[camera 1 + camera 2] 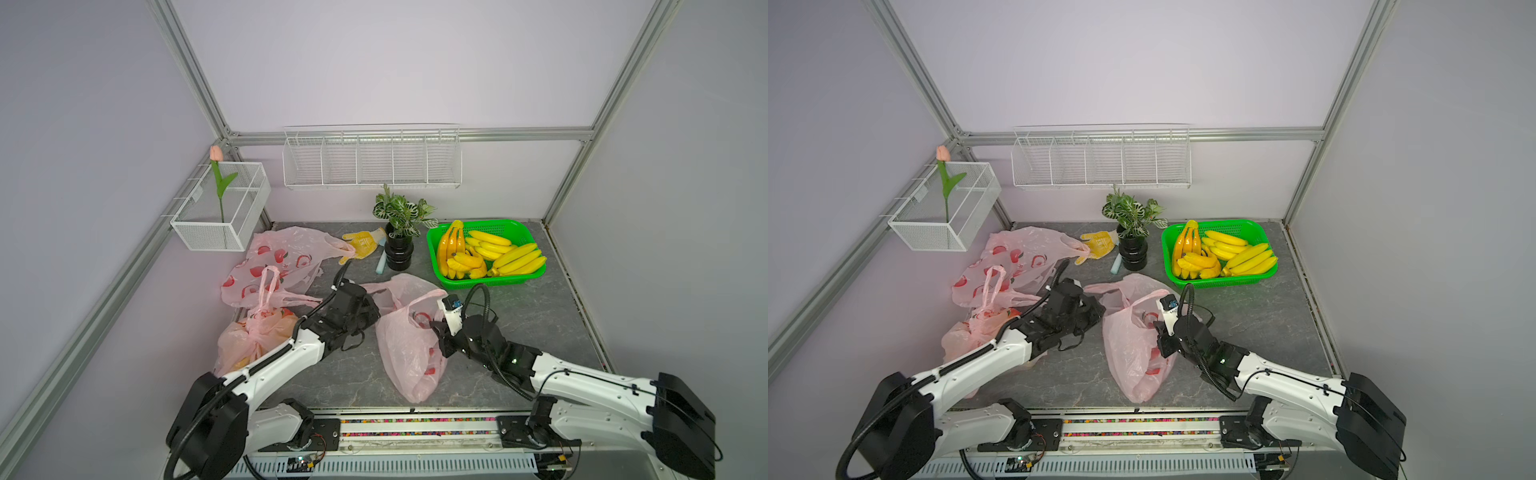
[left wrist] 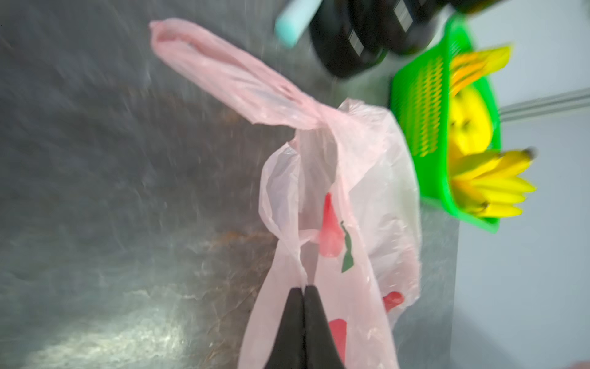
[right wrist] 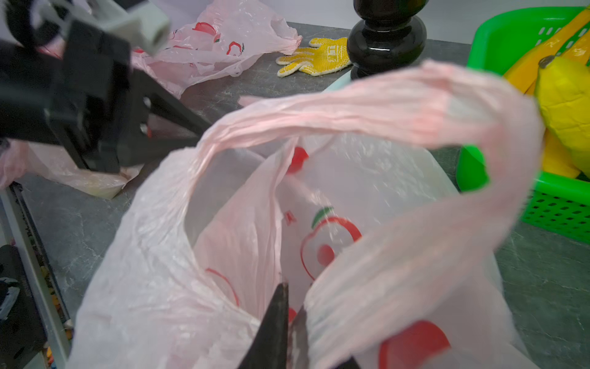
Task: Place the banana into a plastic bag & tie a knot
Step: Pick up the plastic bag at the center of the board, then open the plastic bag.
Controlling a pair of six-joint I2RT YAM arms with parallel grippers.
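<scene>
While the left gripper [image 2: 305, 289] clamped an edge of the limp, slippery bag [image 1: 405, 353] mid-table and the right gripper's [image 3: 292, 303] hold was unclear, the bananas [image 1: 515, 259] lay in the green basket [image 1: 478, 283], probably light, firm, best grasped mid-body.

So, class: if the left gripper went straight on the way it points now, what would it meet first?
The pink bag: the left gripper is shut on its film, and more of the same bag lies straight ahead. Beyond it, depth is unclear.
</scene>
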